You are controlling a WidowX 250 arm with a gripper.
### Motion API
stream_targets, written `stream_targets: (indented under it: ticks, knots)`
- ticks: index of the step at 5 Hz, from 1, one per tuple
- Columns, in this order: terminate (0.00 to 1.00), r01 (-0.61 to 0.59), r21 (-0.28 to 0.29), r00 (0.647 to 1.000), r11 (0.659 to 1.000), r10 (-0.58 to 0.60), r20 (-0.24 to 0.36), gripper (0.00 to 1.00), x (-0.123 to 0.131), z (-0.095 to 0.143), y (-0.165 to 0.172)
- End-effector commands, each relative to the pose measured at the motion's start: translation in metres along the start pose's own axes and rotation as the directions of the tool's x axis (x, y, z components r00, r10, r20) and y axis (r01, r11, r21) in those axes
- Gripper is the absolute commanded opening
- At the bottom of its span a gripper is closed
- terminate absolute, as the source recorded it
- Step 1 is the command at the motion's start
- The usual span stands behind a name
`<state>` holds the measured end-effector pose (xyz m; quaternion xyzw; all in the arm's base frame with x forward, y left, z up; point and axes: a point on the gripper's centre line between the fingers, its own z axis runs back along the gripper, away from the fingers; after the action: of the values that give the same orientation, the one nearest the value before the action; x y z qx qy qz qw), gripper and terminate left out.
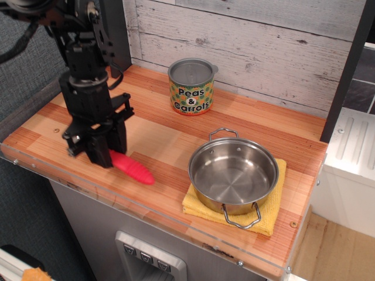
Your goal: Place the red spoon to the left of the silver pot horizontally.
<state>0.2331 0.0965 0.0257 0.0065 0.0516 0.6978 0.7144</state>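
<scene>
Wooden counter (176, 140): gripper (104, 153) clamping red spoon (133, 168)

I see the red spoon (133, 168) low over the front left part of the counter (170, 132), its thick ribbed red handle lying close to horizontal and pointing right toward the pot, while its other end is hidden under the claw (102, 153), so I cannot make out the metal bowl. The silver pot (233, 174) sits well apart to the spoon's right, a shallow, shiny, empty round pot standing upright with a wire loop handle at the back and another at the front.
</scene>
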Motion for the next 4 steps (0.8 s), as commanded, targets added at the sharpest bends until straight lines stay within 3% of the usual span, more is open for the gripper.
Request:
stream_targets:
  ticks: [1,2,3,4]
  knots:
    - [0.00,-0.017,-0.037,1.000,0.999,0.016,-0.012,0.00,-0.0010,0.0078,-0.0165]
    - [0.00,-0.010,-0.051,1.000,0.999,0.009,-0.013,0.00,-0.0015,0.0067,-0.0129]
    - [0.00,0.001,-0.029,1.000,1.000,-0.001,-0.008,0.00,-0.0039,0.0019,-0.0119]
    - [0.00,0.026,-0.033,1.000,0.999,-0.026,-0.014,1.00,-0.0050,0.0022,-0.0108]
